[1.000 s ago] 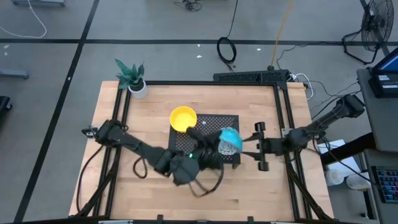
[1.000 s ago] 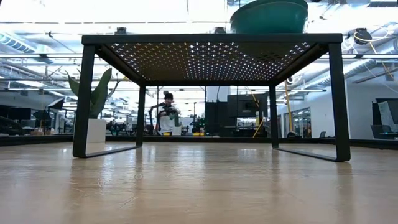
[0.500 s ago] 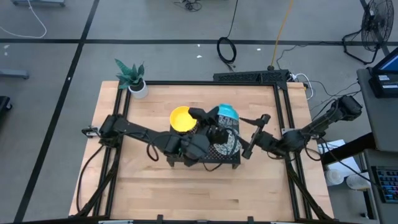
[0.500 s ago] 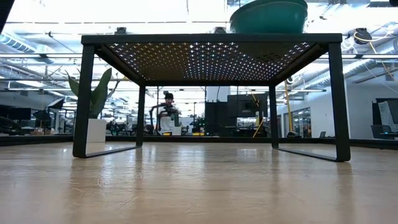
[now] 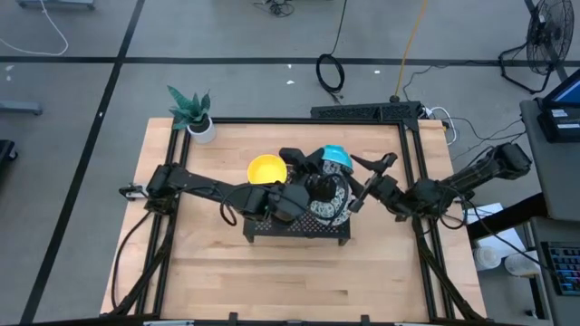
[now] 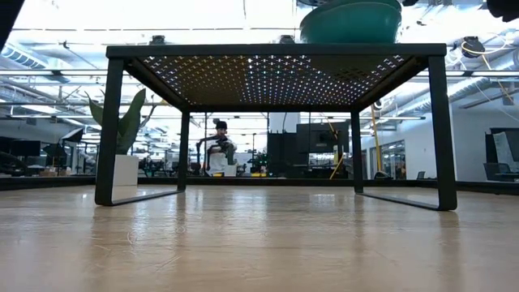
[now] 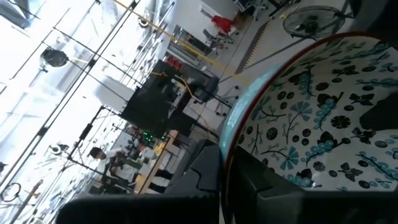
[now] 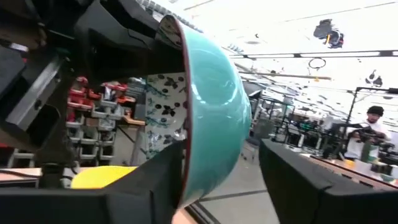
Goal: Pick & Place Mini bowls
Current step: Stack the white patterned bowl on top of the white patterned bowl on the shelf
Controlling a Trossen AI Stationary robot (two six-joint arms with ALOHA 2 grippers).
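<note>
A: Over the black rack [image 5: 337, 237] in the middle of the table [image 5: 227, 281], 1 patterned bowl [image 5: 336, 157] is up in the air above the rack's back edge, tilted on its side.

B: And the left gripper [image 5: 313, 177] has it, fingers pinched on the rim. In the left wrist view 1 finger lies inside the dotted white wall [image 7: 323, 124], so it's a rim pinch, not a cradle.

A: Right gripper [image 5: 370, 179] sits just beside it, off the rack's right edge, fingers about half open. In its own view the bowl's teal outside [image 8: 214, 106] fills the gap between them.

B: Glossy glaze there. I'd call it stiff, light, slippery and chip-prone, so a grip across the rim, 1 pad in and 1 out, looks safest.

A: A yellow bowl [image 5: 266, 169] sits at the rack's back left corner. A second patterned bowl [image 5: 328, 206] seems to lie on the rack under the arms.

B: Mostly covered, though. I count 3 bowls at most; any others are hidden or out of view.

A: The low view shows only 1 teal bowl bottom [image 6: 350, 22] above the rack top.

B: Whether the right fingers touch the bowl, I can't tell.
</note>
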